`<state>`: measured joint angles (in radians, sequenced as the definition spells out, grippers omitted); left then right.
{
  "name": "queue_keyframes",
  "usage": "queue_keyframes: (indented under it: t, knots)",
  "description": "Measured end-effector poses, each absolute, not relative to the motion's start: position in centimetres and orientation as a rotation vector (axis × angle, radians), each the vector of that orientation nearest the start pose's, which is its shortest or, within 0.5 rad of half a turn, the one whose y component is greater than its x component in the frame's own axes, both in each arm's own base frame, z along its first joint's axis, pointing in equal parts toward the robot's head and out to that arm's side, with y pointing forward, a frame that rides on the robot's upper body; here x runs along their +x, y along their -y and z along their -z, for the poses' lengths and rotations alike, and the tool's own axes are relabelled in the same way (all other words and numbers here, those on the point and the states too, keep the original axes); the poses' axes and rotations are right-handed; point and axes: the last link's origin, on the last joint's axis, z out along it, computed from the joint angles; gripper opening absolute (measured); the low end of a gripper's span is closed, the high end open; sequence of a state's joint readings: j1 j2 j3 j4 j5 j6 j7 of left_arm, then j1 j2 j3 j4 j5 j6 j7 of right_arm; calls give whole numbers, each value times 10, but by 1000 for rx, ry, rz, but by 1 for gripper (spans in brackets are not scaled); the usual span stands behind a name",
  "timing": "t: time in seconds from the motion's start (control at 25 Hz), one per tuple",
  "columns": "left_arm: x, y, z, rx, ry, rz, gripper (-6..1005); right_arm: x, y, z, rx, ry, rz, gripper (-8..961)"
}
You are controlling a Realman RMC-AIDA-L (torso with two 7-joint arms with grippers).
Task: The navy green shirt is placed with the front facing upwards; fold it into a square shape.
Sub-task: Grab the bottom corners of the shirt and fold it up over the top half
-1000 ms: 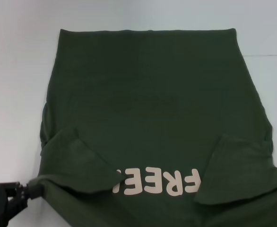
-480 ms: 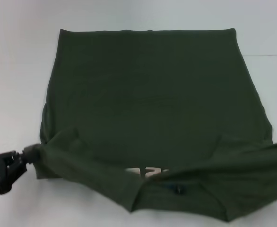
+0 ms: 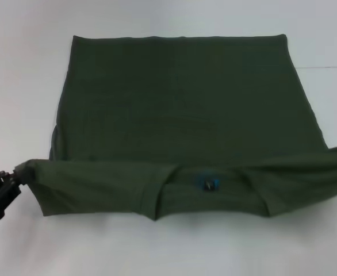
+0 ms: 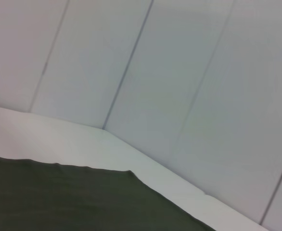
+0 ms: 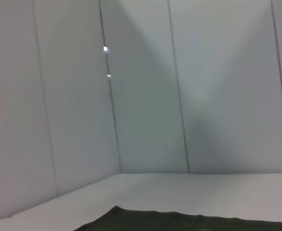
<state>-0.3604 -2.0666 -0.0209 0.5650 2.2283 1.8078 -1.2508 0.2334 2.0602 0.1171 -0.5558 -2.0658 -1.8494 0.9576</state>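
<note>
The navy green shirt is lying flat on the white table, its near edge folding over. My left gripper is pinching that fold's left corner; bare table is surrounding it.

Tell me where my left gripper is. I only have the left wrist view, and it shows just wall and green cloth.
Observer: The left gripper is at the table's near left, pinching a corner of the navy green shirt.
Operator: Describe the fold.
Observer: The shirt's near part is being turned over onto its body as a band, with the blue print inside the collar facing up.
Operator: Report the right gripper.
Observer: It is not in the head view; the band's right end runs off that edge.
</note>
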Motion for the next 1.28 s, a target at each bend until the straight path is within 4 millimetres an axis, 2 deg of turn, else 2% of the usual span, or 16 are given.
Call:
queue_keyframes:
  t: [0.32, 0.52, 1.0, 1.28]
  knots:
    - [-352, -257, -44, -2171, 946, 965, 116, 360, -227, -79, -2033, -562, -950, 34]
    - [-348, -275, -38, -2154, 923, 947, 120, 357, -242, -77, -2030, -577, -948, 34]
    - [-340, -333, -31, -2022, 862, 845, 130, 345, -318, -47, -2038, -720, -832, 34]
    - [-326, -367, -20, -2005, 843, 767, 136, 330, -355, -44, -2021, -706, -773, 36]
